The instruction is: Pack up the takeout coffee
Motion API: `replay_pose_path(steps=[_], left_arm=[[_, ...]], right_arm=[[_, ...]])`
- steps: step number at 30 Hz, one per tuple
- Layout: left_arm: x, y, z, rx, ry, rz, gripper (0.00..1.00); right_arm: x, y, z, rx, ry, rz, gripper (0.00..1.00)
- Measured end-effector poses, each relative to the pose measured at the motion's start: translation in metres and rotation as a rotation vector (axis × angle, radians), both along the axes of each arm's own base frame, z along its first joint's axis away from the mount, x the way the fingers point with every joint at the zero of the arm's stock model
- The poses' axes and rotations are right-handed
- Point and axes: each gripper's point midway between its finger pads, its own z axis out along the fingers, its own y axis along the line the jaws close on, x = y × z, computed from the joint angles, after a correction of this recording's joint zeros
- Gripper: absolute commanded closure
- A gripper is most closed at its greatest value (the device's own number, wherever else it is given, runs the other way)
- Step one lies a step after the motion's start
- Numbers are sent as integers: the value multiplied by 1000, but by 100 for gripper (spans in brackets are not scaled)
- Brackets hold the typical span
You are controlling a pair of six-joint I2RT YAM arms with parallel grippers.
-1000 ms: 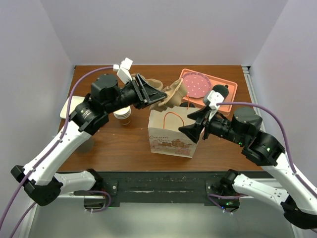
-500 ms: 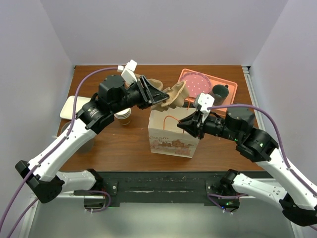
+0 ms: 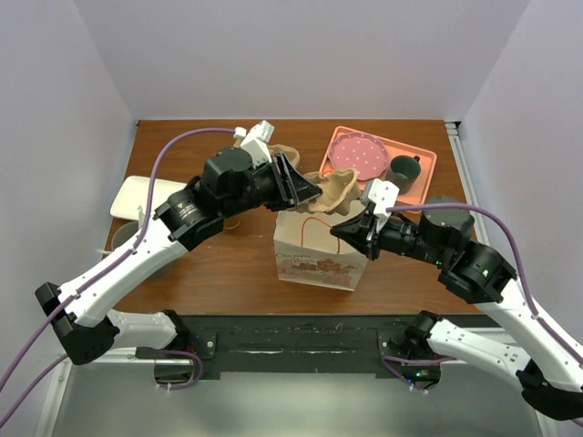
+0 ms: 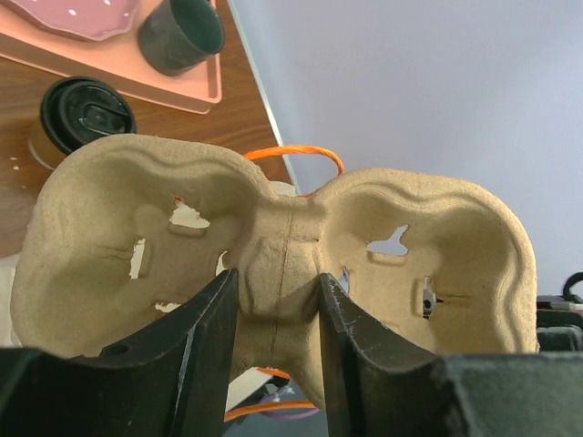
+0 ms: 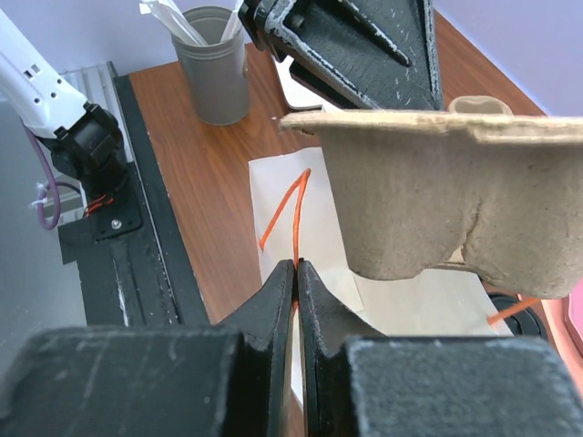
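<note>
Pale lilac walls (image 3: 301, 55) close around a brown wooden counter (image 3: 228, 264) with a smooth, slightly shiny grain. In the middle stands a white paper bag (image 3: 314, 259), boxy, with a faint printed pattern and thin orange cord handles (image 5: 282, 214).

Above the bag, the left end effector (image 4: 278, 284) is clamped on the middle ridge of a two-cup carrier (image 4: 437, 246). It is rough tan pulp, shaped as two round hollows. The right end effector (image 5: 297, 266) has its black fingers pressed together on one orange handle at the bag's rim.

The takeout coffee (image 4: 86, 114), with a round black plastic lid, stands upright on the counter just beside the pink tray (image 3: 428, 164), outside the bag. On the tray are a dotted pink plate (image 3: 358, 155) and a dark mug (image 3: 404, 168).
</note>
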Motion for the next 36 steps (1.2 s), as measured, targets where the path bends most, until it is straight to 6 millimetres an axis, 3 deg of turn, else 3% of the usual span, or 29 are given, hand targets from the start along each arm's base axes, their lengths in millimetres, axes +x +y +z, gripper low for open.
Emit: replay_pose_path(steps=[13,36], left_arm=[[-4,-6,-4,146,-23,27,69],[-17,-9,13,49,54,57,70]], right_arm=[[-3,-3,-6,4,2,0,100],[-2,-1,-7,14,15,-6,100]])
